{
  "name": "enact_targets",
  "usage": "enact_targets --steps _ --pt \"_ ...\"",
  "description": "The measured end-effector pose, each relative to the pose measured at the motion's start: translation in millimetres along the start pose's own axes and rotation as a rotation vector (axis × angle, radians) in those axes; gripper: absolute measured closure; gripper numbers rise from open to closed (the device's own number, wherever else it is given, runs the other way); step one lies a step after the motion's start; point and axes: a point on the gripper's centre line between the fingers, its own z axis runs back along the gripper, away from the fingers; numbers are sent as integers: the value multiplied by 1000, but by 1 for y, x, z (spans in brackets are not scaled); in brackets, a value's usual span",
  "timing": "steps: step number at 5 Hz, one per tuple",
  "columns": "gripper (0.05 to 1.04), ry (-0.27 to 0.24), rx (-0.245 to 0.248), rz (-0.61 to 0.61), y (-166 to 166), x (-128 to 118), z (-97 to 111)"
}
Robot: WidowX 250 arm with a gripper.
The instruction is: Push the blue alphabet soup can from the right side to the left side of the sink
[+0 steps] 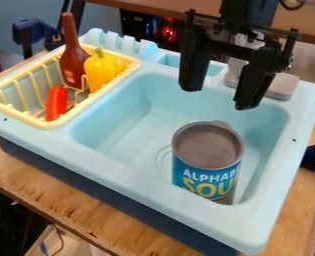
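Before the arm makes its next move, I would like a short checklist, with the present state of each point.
1. Gripper open: ok, its fingers are spread.
2. Soup can standing upright in the sink: ok.
3. Fingers around the can: not ok, they hang apart from it.
4. Gripper centred straight above the can: cannot tell from this slanted view.
5. Brown bottle and yellow pepper inside the rack: ok.
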Motion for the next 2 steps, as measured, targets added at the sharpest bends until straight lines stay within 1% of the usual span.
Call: enact_targets --steps 1,2 --pt "83 35 4 7 0 4 -10" --pt "83 74 -14 9 -8 2 -26"
